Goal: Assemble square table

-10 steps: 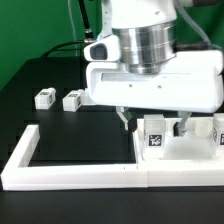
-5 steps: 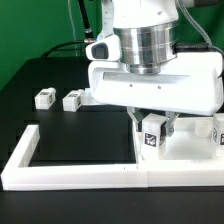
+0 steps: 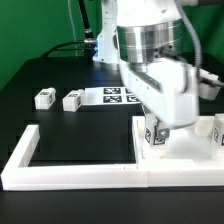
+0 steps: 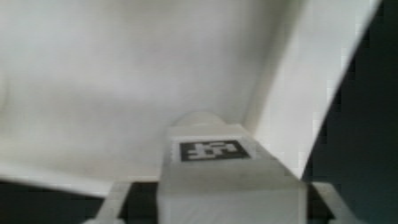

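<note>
The square table's large white slab point(image 3: 185, 152) lies at the exterior view's lower right, at the border wall's right end. It fills the wrist view as a white surface point(image 4: 125, 80). My gripper point(image 3: 158, 131) is shut on a small white tagged leg block point(image 3: 154, 137), which stands upright at the slab's corner toward the exterior view's left. In the wrist view the leg point(image 4: 214, 150) sits between both fingers point(image 4: 121, 200) of the gripper point(image 4: 226, 203). Another leg block point(image 3: 218, 132) stands on the slab at the right edge. Two loose leg blocks point(image 3: 44, 98) point(image 3: 72, 100) lie on the black table.
The long white L-shaped border wall point(image 3: 60, 172) runs along the front and up the exterior view's left. The marker board point(image 3: 118, 96) lies flat behind the arm. Black table point(image 3: 85, 135) shows between the wall and the slab.
The fingers stood open around the leg block, then closed on it. The hand has since turned about its vertical axis while holding the leg, which uncovers the marker board.
</note>
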`<state>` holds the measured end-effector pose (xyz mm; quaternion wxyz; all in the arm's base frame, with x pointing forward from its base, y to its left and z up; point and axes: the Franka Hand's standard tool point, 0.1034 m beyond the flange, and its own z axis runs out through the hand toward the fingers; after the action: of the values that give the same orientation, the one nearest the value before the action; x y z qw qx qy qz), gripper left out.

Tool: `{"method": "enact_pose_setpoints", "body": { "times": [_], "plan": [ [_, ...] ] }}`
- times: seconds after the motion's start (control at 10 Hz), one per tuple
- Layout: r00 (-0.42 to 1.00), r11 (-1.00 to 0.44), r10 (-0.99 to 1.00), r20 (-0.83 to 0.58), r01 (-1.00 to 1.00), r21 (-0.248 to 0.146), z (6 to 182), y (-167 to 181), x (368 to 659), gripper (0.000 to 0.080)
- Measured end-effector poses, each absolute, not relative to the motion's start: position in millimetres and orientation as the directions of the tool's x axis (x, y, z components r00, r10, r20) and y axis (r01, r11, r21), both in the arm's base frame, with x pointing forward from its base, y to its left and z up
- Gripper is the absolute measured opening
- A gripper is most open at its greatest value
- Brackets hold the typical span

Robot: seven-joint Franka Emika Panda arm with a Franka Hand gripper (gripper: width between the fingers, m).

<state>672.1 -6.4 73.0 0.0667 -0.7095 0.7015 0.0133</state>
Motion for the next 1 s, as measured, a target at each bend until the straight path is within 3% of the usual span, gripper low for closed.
{"method": "enact_pose_setpoints", "body": {
  "times": [0.1,0.4,0.5,0.6,0.8,1.0],
  "plan": [
    [-0.189,0.207,-0.964,-0.187,-0.975,-0.084,68.6,-15.2,669.2,0.0294],
    [-0.179,0.197,-0.968,-0.178,-0.976,-0.090,67.3,-18.6,668.1,0.0298],
    [-0.115,0.133,-0.979,-0.168,-0.986,-0.099,66.9,-18.2,668.0,0.0483],
    [0.069,-0.054,-0.989,-0.130,-0.991,-0.119,66.8,-14.3,668.7,0.0599],
    [0.419,-0.406,-0.904,-0.078,-0.903,-0.142,69.6,-12.1,671.5,0.0635],
    [0.488,-0.476,-0.870,-0.065,-0.867,-0.146,68.8,-13.6,670.8,0.0647]
  ]
}}
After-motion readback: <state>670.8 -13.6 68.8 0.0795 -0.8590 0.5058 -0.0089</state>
